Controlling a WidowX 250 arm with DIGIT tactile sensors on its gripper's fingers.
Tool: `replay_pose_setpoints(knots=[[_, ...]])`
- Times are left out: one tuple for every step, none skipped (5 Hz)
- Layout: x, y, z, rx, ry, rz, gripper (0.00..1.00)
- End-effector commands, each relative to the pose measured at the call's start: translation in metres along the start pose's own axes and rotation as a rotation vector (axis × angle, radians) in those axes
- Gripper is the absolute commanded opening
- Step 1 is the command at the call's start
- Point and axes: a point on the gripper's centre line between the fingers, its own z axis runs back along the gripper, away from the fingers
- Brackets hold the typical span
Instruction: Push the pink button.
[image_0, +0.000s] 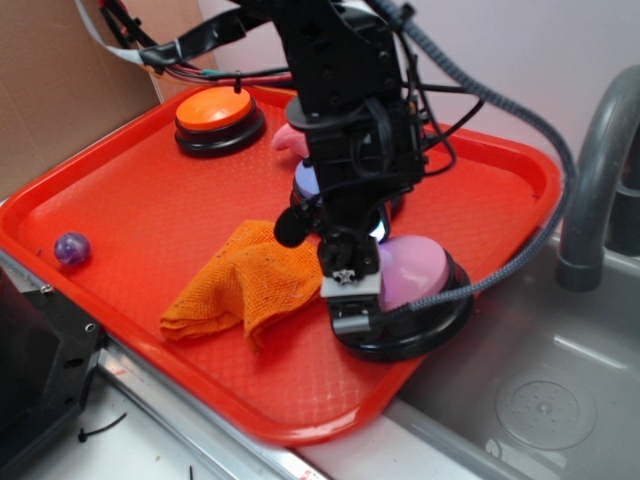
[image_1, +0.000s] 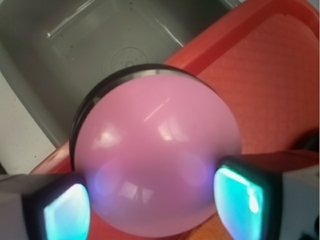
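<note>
- Now the red tray (image_0: 120, 190) holds the pink button (image_0: 415, 275) at its corner nearest the sink (image_0: 540, 400).
- Tool (image_1: 152, 197) spread wide over that dome (empty).
- Orange cloth (image_0: 240, 285) just beside the button; orange button (image_0: 215, 110) well apart.

Pale wall (image_0: 520, 60), grey sink (image_0: 560, 400), cardboard panel (image_0: 60, 90) at left

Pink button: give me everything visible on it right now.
The pink button is a smooth, glossy pale pink dome on a shiny black round base. It sits upright on the red tray, at the corner nearest the sink. The gripper is down over it; in the wrist view its glowing fingertips straddle the dome, jaws open. Actual contact can't be confirmed. An orange cloth lies just beside it.
</note>
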Motion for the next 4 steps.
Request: replay_pose_setpoints(knots=[[0.0,0.0,0.049,0.044,-0.046,0.045,1.0],[-0.004,0.004,0.064,0.057,-0.063,0.061,1.0],[-0.013,0.007,0.07,0.041,-0.093,0.073,1.0],[-0.022,0.009,0.079,0.033,-0.069,0.115,1.0]])
